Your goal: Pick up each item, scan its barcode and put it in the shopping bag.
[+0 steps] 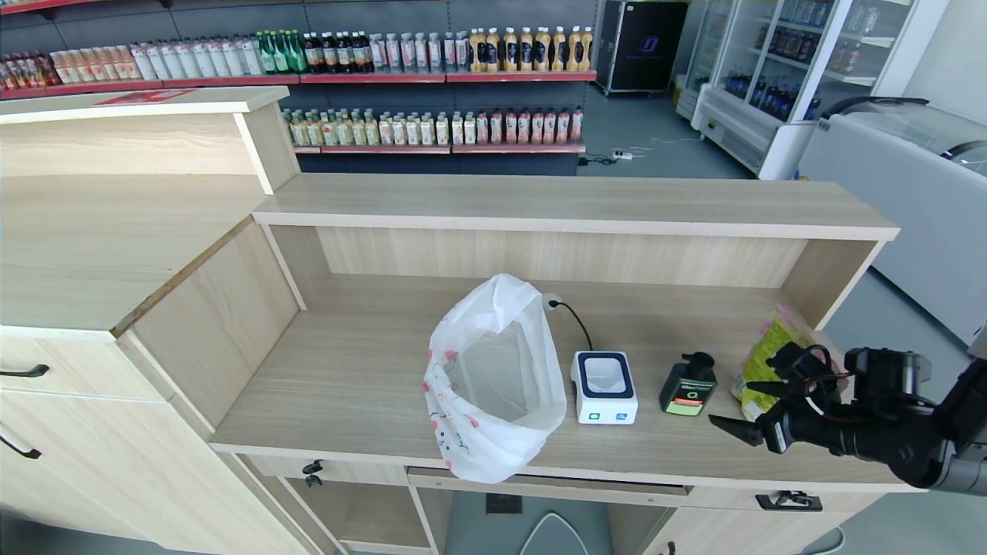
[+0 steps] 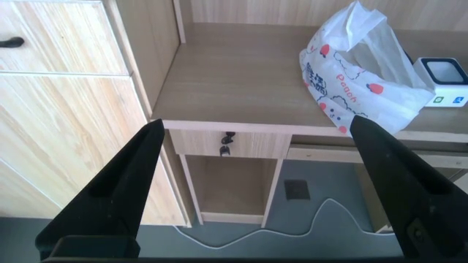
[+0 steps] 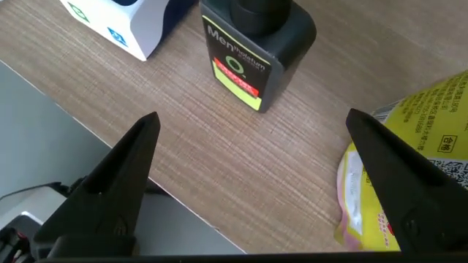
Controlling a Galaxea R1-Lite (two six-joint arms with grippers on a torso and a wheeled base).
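Observation:
A white shopping bag point(image 1: 493, 378) point(image 2: 358, 73) stands open on the wooden counter point(image 1: 347, 385). To its right lie a white barcode scanner point(image 1: 605, 385) point(image 3: 124, 22), a black bottle point(image 1: 688, 385) point(image 3: 256, 44) and a yellow-green snack packet point(image 1: 771, 351) point(image 3: 417, 146). My right gripper point(image 1: 731, 401) point(image 3: 252, 117) hovers open over the counter's front edge, just right of the bottle and in front of the packet, holding nothing. My left gripper point(image 2: 257, 124) is open and empty, high in front of the counter, left of the bag.
A raised shelf point(image 1: 570, 204) runs along the back of the counter, with a taller cabinet point(image 1: 116, 231) on the left. The scanner's black cable point(image 1: 574, 316) runs back behind the bag. A keyed drawer point(image 2: 228, 142) sits under the counter edge.

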